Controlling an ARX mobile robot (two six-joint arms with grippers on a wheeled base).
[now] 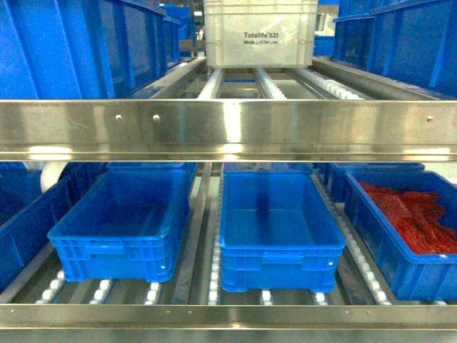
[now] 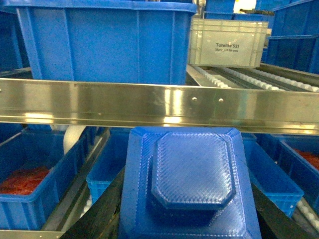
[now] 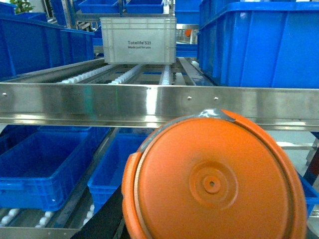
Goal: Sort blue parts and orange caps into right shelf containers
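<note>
A blue part (image 2: 189,184), a stepped block with cut corners, fills the lower left wrist view, and my left gripper (image 2: 189,221) is shut on it, with black fingers (image 2: 102,214) showing at its sides. My right gripper (image 3: 209,221) is shut on a round orange cap (image 3: 214,179), which hides most of the jaws. On the lower shelf stand blue containers: two empty ones (image 1: 121,221) (image 1: 278,221) and one at the right holding red-orange pieces (image 1: 410,221). Neither gripper shows in the head view.
A steel shelf rail (image 1: 228,128) crosses every view above the lower crates. On the upper rollers sit a white tote (image 1: 260,32) and large blue crates (image 1: 71,46) (image 1: 400,39). Another crate with red pieces (image 2: 30,184) stands at the lower left.
</note>
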